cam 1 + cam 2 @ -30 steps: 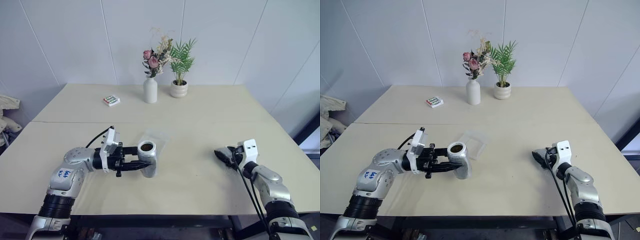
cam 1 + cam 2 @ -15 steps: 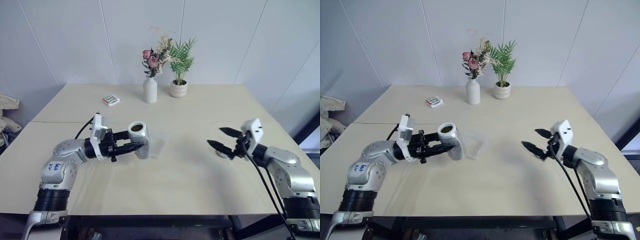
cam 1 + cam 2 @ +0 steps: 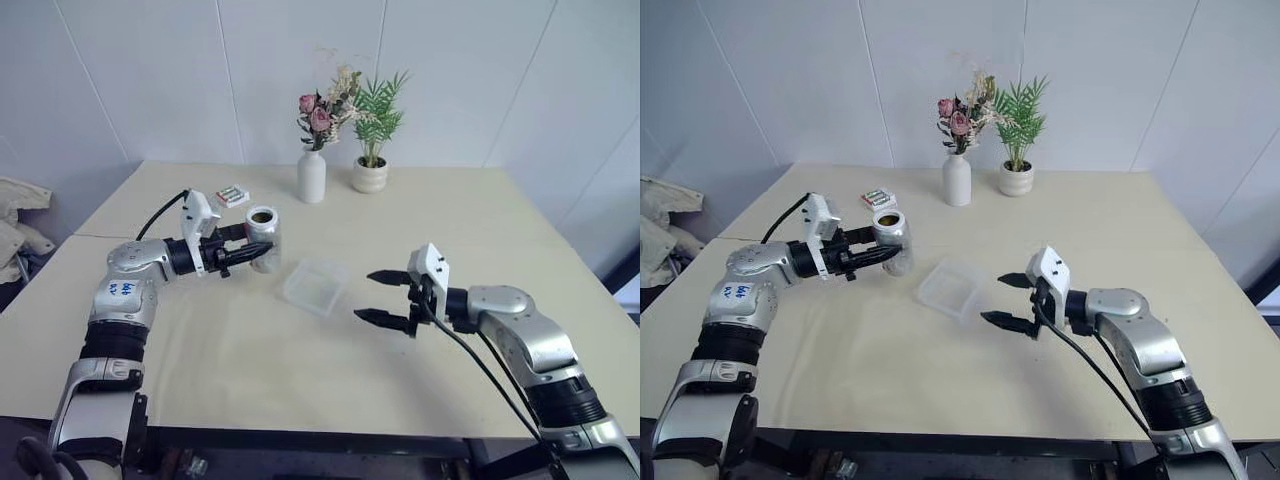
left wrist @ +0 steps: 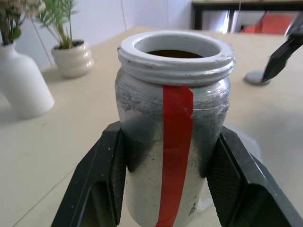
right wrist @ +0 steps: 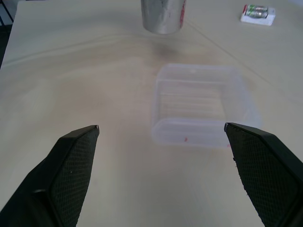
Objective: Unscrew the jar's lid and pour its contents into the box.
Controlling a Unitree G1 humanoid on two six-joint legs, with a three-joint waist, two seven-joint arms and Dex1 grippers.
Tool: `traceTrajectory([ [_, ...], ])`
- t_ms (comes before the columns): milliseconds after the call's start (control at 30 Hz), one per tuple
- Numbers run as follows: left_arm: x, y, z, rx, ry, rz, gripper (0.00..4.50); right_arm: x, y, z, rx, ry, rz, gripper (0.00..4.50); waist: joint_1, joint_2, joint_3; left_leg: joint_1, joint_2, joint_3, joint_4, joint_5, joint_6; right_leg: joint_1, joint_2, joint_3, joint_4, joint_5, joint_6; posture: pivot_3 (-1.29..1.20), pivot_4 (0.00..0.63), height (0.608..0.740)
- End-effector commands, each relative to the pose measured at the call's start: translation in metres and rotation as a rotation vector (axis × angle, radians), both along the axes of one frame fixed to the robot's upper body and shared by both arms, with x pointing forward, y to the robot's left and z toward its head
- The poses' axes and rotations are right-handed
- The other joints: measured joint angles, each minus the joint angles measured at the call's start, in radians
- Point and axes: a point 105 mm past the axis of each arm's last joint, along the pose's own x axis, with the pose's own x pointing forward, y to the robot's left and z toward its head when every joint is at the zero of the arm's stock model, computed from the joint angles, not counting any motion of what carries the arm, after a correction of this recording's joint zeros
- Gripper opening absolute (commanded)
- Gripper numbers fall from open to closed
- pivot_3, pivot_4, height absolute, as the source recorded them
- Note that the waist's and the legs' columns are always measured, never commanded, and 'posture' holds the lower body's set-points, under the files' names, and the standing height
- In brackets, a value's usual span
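Left gripper (image 3: pixel 240 256): clamped on the jar (image 3: pixel 263 238), one black finger on each side of its body, holding it upright in the air above the table (image 3: pixel 250 350).
Jar: open at the top, white threaded rim bare, a red strip (image 4: pixel 174 151) running down its side; it hangs to the left of the box (image 3: pixel 314 285) and close beside it.
Contents (image 4: pixel 177 53): a dark brownish layer seen through the jar's mouth; single bits cannot be made out.
Right gripper (image 3: pixel 378 296): fingers spread wide apart and holding nothing, level over the table, pointing toward the box from its right side, near it but not touching.
Box: clear tray lying flat on the table between the two grippers, nothing visible inside.
Lid (image 4: pixel 256 77): a flat grey disc on the table, far from the jar, seen past the right gripper's fingertip in the left wrist view.
Background: white vase (image 3: pixel 311 178) with flowers, a potted plant (image 3: pixel 372 172) and a small pack (image 3: pixel 232 196) at the far side of the table.
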Motion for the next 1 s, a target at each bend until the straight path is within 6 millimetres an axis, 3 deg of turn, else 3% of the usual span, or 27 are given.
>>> traceTrajectory([
  [33, 0.001, 0.006, 0.020, 0.087, -0.135, 0.028, 1.98, -0.012, -0.010, 0.026, 0.026, -0.087, 0.018, 4.47, -0.002, 0.000, 0.000, 0.000, 0.000, 0.000, 0.000, 0.000, 0.000, 0.000, 0.000, 0.000, 0.000, 0.000, 0.000, 0.00, 0.150, 0.740],
  [167, 0.000, 0.011, 0.024, 0.110, -0.190, 0.038, 1.98, -0.028, -0.028, 0.052, 0.113, -0.154, 0.008, 4.47, 0.000, 0.000, 0.000, 0.000, 0.000, -0.001, 0.000, 0.000, 0.000, 0.000, 0.000, -0.001, 0.000, 0.000, 0.000, 0.00, 0.150, 0.740],
  [300, 0.008, 0.015, 0.024, 0.149, -0.240, 0.091, 1.98, -0.031, -0.031, 0.046, 0.095, -0.192, -0.020, 4.47, 0.000, 0.000, 0.000, 0.000, 0.000, -0.001, 0.001, 0.000, 0.000, 0.000, 0.000, -0.001, 0.001, 0.000, 0.000, 0.00, 0.150, 0.740],
  [600, 0.026, 0.003, 0.032, 0.174, -0.303, 0.133, 1.98, -0.037, -0.049, 0.061, 0.131, -0.302, -0.065, 4.47, 0.000, 0.000, 0.000, 0.000, -0.001, -0.001, 0.002, 0.000, 0.000, 0.001, 0.000, -0.001, 0.001, 0.001, 0.001, 0.00, 0.150, 0.740],
  [800, 0.031, -0.022, 0.023, 0.298, -0.370, 0.079, 1.98, -0.037, -0.051, 0.055, 0.135, -0.288, -0.106, 4.47, 0.000, 0.000, 0.000, 0.000, -0.001, -0.001, 0.002, 0.000, 0.000, 0.001, 0.000, -0.001, 0.002, 0.001, 0.001, 0.00, 0.150, 0.740],
  [1000, 0.043, -0.061, 0.041, 0.665, -0.763, 0.131, 1.98, -0.032, -0.050, 0.052, 0.165, -0.276, -0.140, 4.47, 0.003, -0.001, 0.000, -0.001, -0.001, -0.001, 0.005, 0.000, 0.000, 0.001, 0.000, 0.000, 0.002, 0.002, 0.003, 0.00, 0.150, 0.740],
])
